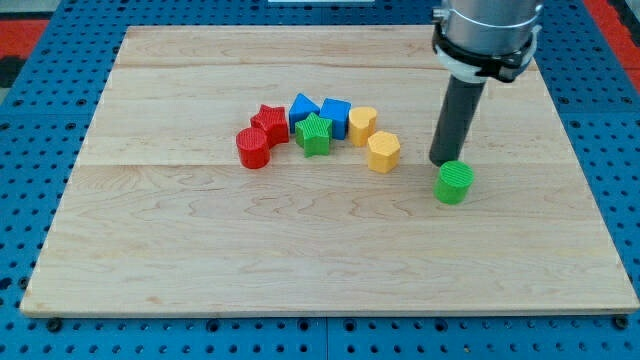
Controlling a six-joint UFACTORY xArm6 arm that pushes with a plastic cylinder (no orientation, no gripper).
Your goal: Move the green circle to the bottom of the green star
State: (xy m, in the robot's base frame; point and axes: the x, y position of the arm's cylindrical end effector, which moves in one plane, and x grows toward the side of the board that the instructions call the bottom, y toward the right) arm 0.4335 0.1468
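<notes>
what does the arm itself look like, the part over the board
A grey metal cylindrical housing with a black collar and silver ring enters from the view's top. Below it hangs a straight, dark matte rod ending at my tip. No cables or markings show.

pale wood-grain bench (pixel 300 250) on a blue pegboard (pixel 30 200); ridged green circle (pixel 455 183) and green star (pixel 314 134); red, blue and yellow ridged blocks; dark rod.

Eight blocks sit on the worktop (pixel 330 250): two red (pixel 253 147) (pixel 270 122), two blue (pixel 303 108) (pixel 336 115), two yellow (pixel 362 125) (pixel 383 151), and two green (a green star (pixel 314 134) and a green circle (pixel 455 183)).
</notes>
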